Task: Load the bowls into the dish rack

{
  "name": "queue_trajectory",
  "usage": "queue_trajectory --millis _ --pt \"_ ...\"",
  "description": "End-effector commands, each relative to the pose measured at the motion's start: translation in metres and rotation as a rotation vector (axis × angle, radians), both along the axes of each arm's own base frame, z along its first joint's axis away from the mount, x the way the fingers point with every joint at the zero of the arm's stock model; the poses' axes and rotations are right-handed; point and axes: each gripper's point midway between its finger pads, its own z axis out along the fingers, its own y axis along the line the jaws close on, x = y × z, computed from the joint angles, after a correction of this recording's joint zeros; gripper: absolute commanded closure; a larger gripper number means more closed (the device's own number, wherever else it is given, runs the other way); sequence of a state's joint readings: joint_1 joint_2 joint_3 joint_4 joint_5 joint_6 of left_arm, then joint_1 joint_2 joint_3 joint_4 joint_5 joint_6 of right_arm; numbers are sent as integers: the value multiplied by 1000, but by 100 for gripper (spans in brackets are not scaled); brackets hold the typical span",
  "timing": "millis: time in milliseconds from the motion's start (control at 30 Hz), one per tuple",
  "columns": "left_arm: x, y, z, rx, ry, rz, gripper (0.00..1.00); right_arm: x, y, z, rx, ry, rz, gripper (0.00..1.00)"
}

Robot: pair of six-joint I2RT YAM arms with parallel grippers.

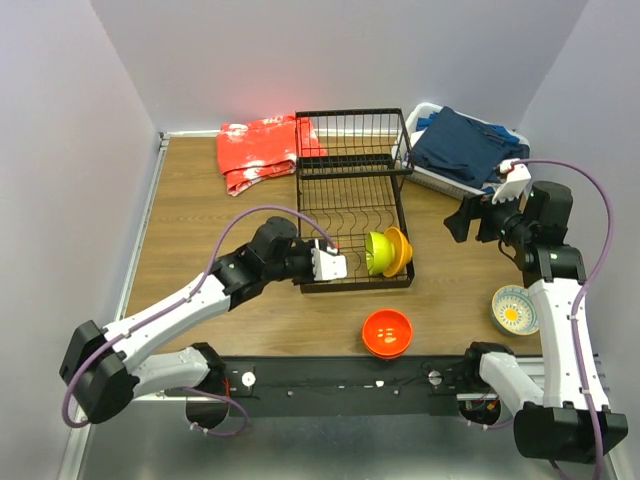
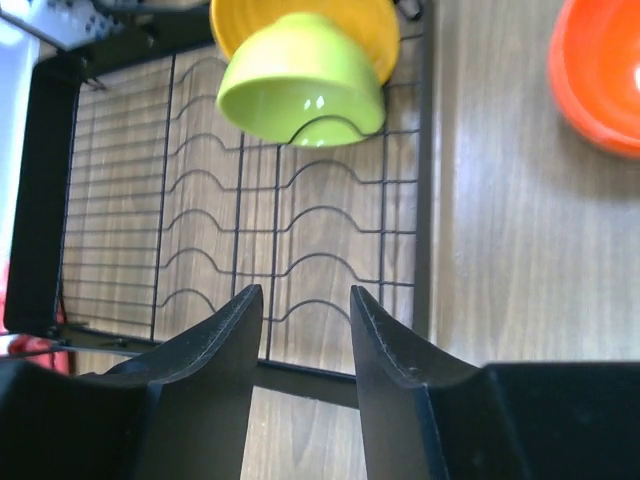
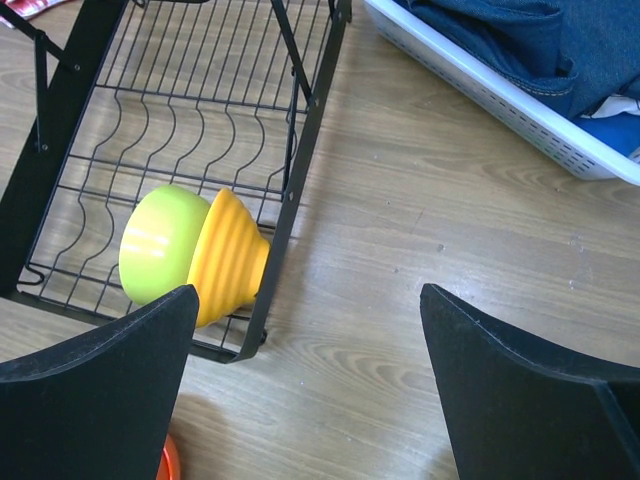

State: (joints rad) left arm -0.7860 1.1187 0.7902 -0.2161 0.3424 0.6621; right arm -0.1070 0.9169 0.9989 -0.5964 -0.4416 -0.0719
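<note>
Wooden tabletop was seen to carry everything. On its middle, toward the far side, the dish rack was set: black wire, with a slotted lower floor and a raised basket tier at the back. Just beside the rack's far right corner a white plastic basket was placed, with a blue cloth heaped in it. A red cloth was spread on the table, touching the rack's far left corner.

The left gripper was held over the near edge of the rack, its jaws parted and nothing caught between them; the wire slots and the lime green bowl were seen beyond the fingers, the bowl clear of them. The right gripper was held above bare wood to the right of the rack, its jaws spread wide and gripping nothing.

Two bowls were stood on edge in the near right corner of the rack's lower floor: the lime green one and, pressed against its right side, the yellow-orange bowl, which was leaned by the rack's right wall. The red-orange bowl was left upright on the table just in front of the rack. The white patterned bowl was left upright near the table's right edge, well apart from the rack.
</note>
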Motion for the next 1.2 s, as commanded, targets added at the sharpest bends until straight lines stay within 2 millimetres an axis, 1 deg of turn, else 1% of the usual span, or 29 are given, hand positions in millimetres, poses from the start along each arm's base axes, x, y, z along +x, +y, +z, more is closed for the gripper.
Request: queue_trajectory --millis 0,33,100,133,167,200,233,267,300,333,367,400,467,500,567,600,633,667,733,767,833,900,967,1000,1067,1100,1167 --pt "-42 -9 23 -22 -16 -94 50 -8 -6 -1 -15 9 -36 0" --pt "-67 -15 17 6 18 -159 50 -8 -11 3 -24 3 -68 0" --pt "-88 -21 17 14 79 -210 48 -6 -17 11 -16 -1 -116 0" --pt "-103 -24 15 22 118 -256 48 -6 -22 12 -28 4 -150 0" --pt "-108 -27 15 23 143 -269 47 -4 -26 21 -35 -12 -169 0" --pt "-112 -33 16 33 150 -292 47 -4 -30 24 -46 -16 -191 0" --pt "-121 -39 15 50 150 -325 47 -4 -37 24 -64 -6 -226 0" --pt "-127 -44 15 58 157 -337 47 -3 -40 28 -79 -10 -235 0" --pt "-130 -53 17 69 166 -353 47 -3 -42 28 -90 -4 -237 0" --pt "-137 -58 15 84 175 -370 47 -5 -43 26 -103 14 -240 0" --pt "-154 -67 14 100 176 -404 47 -5 -46 26 -116 19 -246 0" --pt "-162 -78 15 113 200 -411 47 -6 -47 31 -119 12 -254 0" --pt "-180 -89 14 136 213 -433 47 -8 -50 34 -128 7 -272 0" --pt "-192 -99 11 148 229 -411 47 -8 -51 36 -115 3 -291 0" --pt "-197 -112 7 138 248 -364 47 -7 -54 43 -100 -17 -326 0" --pt "-202 -119 -3 163 235 -330 48 -7 -55 45 -95 -27 -336 0" --pt "-205 -126 -4 141 258 -291 48 -6 -55 48 -68 -39 -356 0" --pt "-209 -130 -6 141 262 -275 49 -6 -56 50 -63 -45 -366 0" --pt "-215 -141 -8 132 246 -221 51 -6 -55 54 -51 -60 -371 0" --pt "-218 -143 -8 121 284 -168 52 -6 -55 54 -49 -64 -375 0" --pt "-221 -150 -8 107 286 -113 54 -7 -56 54 -40 -59 -387 0" --pt "-221 -153 -11 101 302 -73 55 -9 -53 56 -28 -62 -377 0" --pt "-215 -156 -13 91 278 -43 55 -13 -50 58 -21 -71 -363 0" --pt "-211 -155 -17 97 263 -26 55 -14 -50 53 -22 -61 -363 0" --pt "-205 -158 -17 83 232 -5 54 -20 -50 47 -24 -53 -367 0" --pt "-202 -157 -20 89 218 -4 53 -21 -49 40 -21 -37 -369 0" --pt "-200 -159 -21 87 210 1 53 -25 -47 37 -13 -32 -361 0"
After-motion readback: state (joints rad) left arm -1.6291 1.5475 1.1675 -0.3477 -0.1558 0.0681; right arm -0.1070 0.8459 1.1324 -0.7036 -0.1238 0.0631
